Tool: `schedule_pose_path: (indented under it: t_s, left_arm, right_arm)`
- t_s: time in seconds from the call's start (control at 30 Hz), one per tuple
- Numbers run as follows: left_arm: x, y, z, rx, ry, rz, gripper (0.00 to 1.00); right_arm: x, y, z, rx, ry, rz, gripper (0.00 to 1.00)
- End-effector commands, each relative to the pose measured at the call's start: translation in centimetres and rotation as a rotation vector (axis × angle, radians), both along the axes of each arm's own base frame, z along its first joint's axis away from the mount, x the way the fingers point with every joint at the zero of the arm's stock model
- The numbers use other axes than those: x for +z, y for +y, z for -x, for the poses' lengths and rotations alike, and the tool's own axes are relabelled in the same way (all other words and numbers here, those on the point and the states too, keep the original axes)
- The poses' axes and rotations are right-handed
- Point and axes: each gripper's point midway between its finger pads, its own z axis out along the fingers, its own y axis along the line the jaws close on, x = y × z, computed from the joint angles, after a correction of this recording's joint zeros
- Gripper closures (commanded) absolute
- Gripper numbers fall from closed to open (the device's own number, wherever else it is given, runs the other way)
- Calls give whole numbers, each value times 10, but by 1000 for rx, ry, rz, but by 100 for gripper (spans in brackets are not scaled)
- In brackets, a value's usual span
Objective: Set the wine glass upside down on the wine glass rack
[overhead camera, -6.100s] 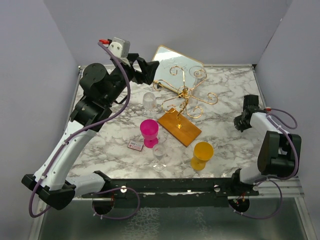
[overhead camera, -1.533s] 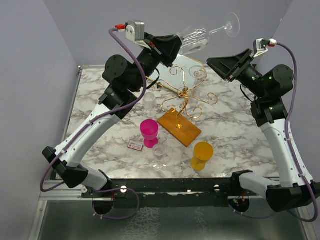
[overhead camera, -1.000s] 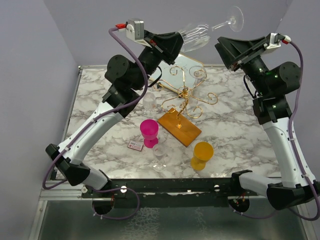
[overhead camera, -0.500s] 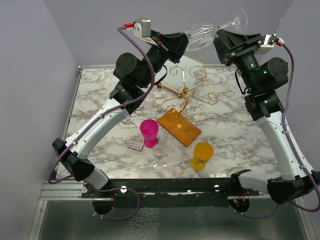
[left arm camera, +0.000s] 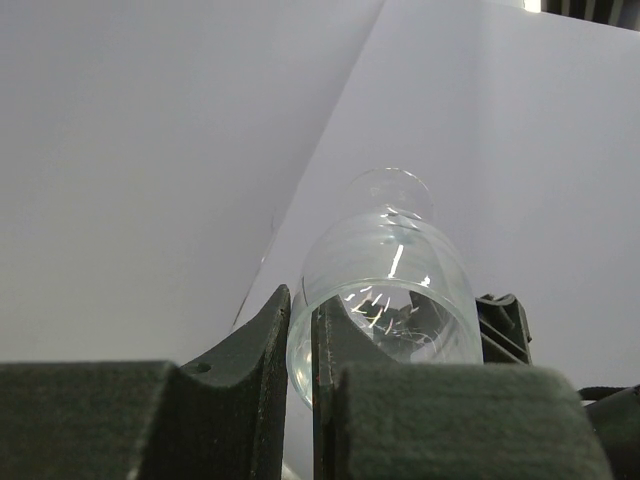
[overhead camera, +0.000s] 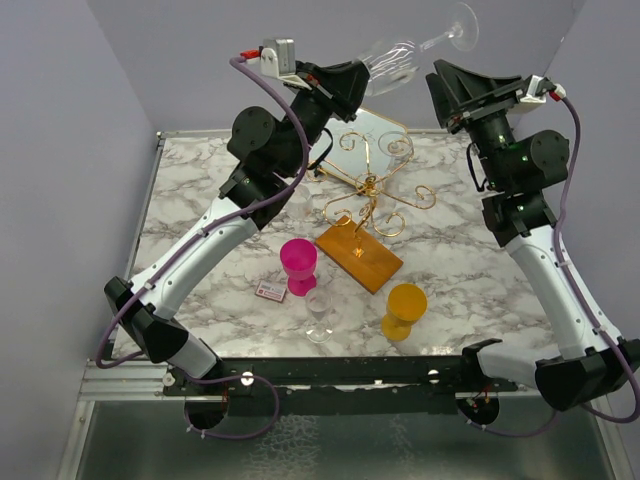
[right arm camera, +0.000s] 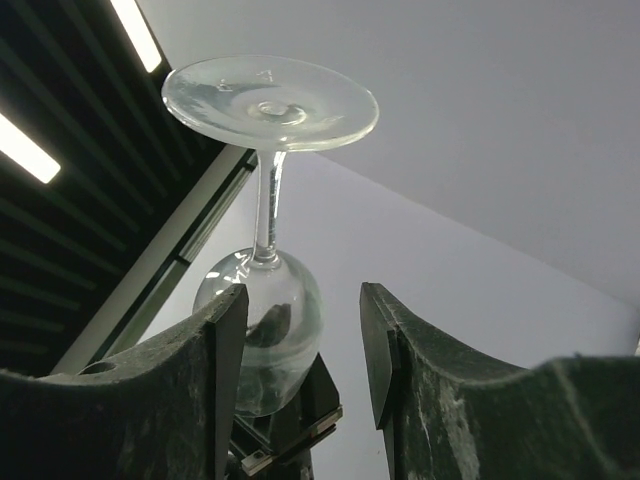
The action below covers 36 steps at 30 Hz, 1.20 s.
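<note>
The left gripper (overhead camera: 352, 78) pinches the wine glass (overhead camera: 393, 62) by its bowl rim, high over the table (overhead camera: 455, 262), with the foot tilted up to the right. The right gripper (overhead camera: 443, 82) gapes just beside the stem, not touching it. Below stands the rack (overhead camera: 372, 190), with a mirror (overhead camera: 378, 124) behind it. A pink cup (overhead camera: 298, 265), a clear glass (overhead camera: 319, 313) and a yellow cup (overhead camera: 404, 308) stand in front.

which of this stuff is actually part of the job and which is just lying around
Job: wine glass, held by left gripper; wine glass rack.
Lying about: pink cup, yellow cup, small clear glass, gold-framed mirror, small card.
</note>
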Motion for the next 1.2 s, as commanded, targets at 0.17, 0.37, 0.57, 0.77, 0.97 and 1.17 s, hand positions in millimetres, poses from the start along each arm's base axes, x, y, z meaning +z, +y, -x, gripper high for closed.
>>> schedule_pose_path:
  t_s: [0.17,0.37,0.57,0.77,0.97,1.17]
  left_arm:
    - [24,9,25,-48,-79,41,100]
    - [21,4,30,-87,-81,31,100]
    - [19,1,33,-110,-79,31,100]
    - [17,2,38,-133,-74,35,97]
    - [10,18,44,-93,-58,36,44]
    - [-1,46,56,-20,-31,2,35]
  right_arm:
    - [29,7,3,57,-70,-43,50]
    - [27,10,-6,60,-26,-42,53]
    - [26,11,-8,59,-17,-46,71]
    - [33,5,-7,9,-55,-21,96]
    - [46,-3,-3,-114,-173,90,99]
    - [58,-8,2,-281,-363,308,99]
